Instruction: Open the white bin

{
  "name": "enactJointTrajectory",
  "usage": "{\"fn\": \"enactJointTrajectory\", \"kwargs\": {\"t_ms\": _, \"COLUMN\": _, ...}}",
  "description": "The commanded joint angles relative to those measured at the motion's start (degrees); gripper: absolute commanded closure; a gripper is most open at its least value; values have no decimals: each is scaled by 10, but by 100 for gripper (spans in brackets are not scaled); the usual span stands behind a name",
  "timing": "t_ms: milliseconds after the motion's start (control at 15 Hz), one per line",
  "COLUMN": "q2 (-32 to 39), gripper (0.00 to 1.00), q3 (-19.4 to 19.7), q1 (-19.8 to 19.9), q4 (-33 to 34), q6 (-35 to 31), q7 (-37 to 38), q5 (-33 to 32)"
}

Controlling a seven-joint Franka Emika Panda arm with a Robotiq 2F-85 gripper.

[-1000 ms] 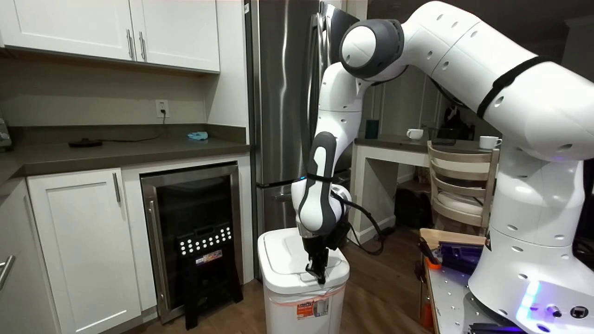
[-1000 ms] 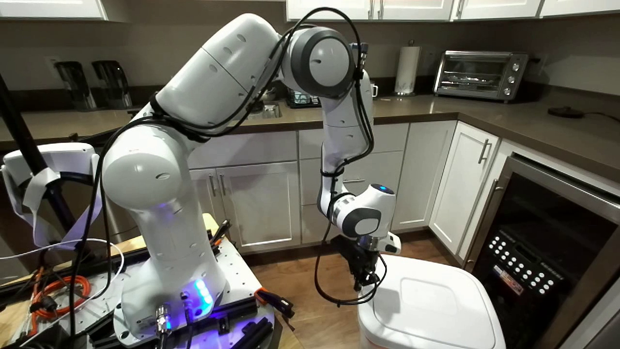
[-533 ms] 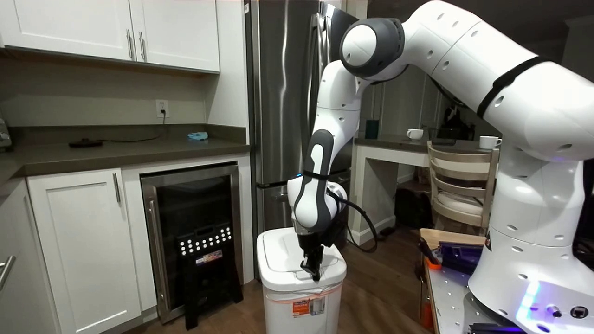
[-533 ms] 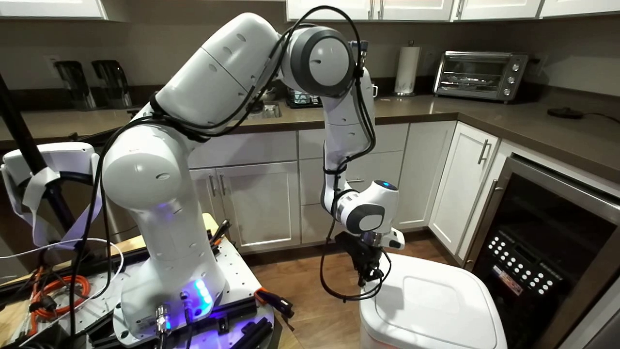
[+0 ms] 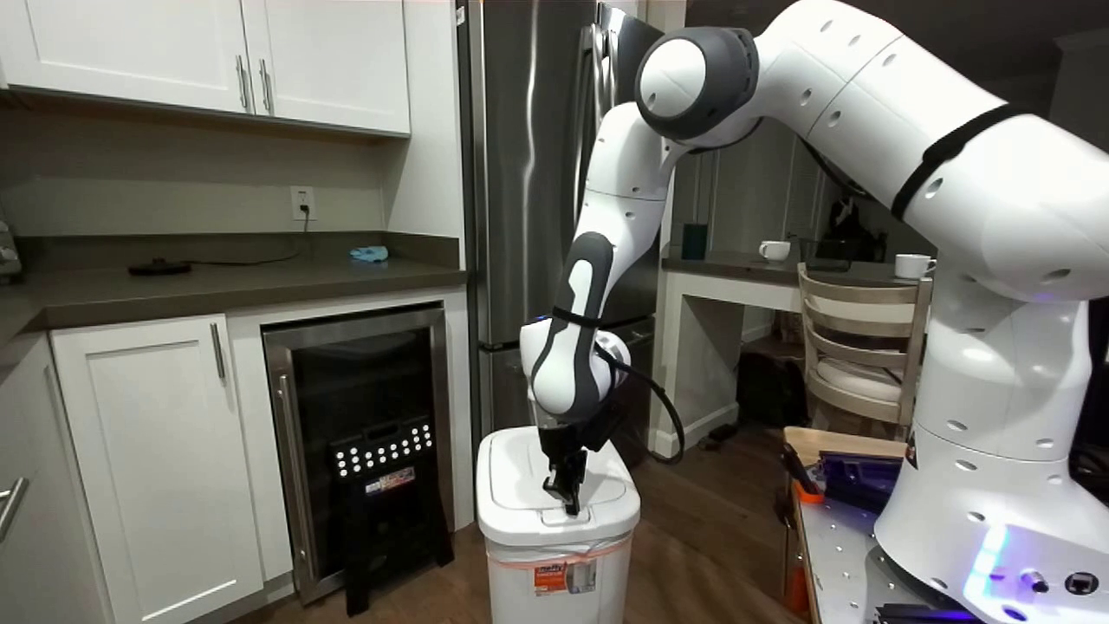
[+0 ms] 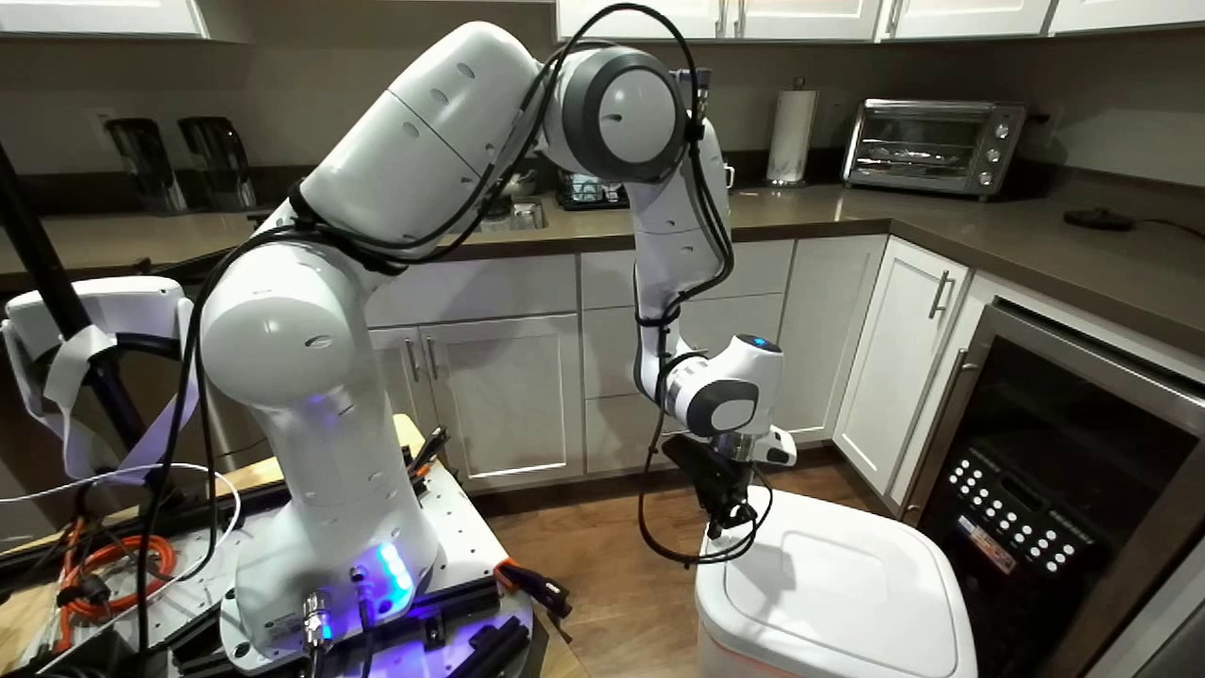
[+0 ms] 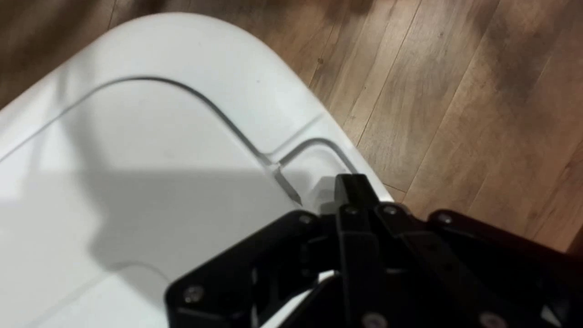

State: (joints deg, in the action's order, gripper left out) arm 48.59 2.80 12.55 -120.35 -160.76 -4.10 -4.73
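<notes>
1. My claw [image 7: 357, 186] comes first. Its two fingers are pinched together, and I see nothing held in them.
2. By the tips is a little dented patch [image 7: 319, 158] at the edge of the lid [image 6: 838, 584]. I can't tell if I touch it or hang a bit above. Being at this spot looks like the part that is done.
3. The lid is still down all around, as far as I can see, so the white bin [image 5: 546, 532] is not open yet. What is left, I think, is to push the patch so the lid comes up.
4. The bin stands upright right under my claw. My tips are near one edge of its top, not over the middle.
5. Past that edge, lower down, is the wood floor [image 7: 455, 114]. Farther off, in an exterior view, the tall silver fridge [image 5: 528, 191] stands behind the bin.
</notes>
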Motion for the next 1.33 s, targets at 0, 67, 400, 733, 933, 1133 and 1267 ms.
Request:
{"fn": "enactJointTrajectory", "kwargs": {"t_ms": 0, "q2": -20, "gripper": 100, "q3": 6, "q1": -5, "q4": -7, "q6": 26, "q7": -10, "q5": 10}}
{"fn": "enactJointTrajectory", "kwargs": {"t_ms": 67, "q2": -20, "gripper": 100, "q3": 6, "q1": -4, "q4": -8, "q6": 27, "q7": -10, "q5": 11}}
{"fn": "enactJointTrajectory", "kwargs": {"t_ms": 400, "q2": -4, "gripper": 100, "q3": 6, "q1": 4, "q4": -9, "q6": 24, "q7": -12, "q5": 14}}
{"fn": "enactJointTrajectory", "kwargs": {"t_ms": 733, "q2": 37, "gripper": 100, "q3": 6, "q1": 18, "q4": -10, "q6": -8, "q7": -17, "q5": 15}}
{"fn": "enactJointTrajectory", "kwargs": {"t_ms": 933, "q2": 27, "gripper": 100, "q3": 6, "q1": 17, "q4": -12, "q6": -15, "q7": -19, "q5": 13}}
{"fn": "enactJointTrajectory", "kwargs": {"t_ms": 1133, "q2": -11, "gripper": 100, "q3": 23, "q1": -8, "q4": -19, "q6": 19, "q7": -9, "q5": 2}}
{"fn": "enactJointTrajectory", "kwargs": {"t_ms": 1267, "q2": -46, "gripper": 100, "q3": 35, "q1": -27, "q4": -27, "q6": 51, "q7": -2, "q5": -4}}
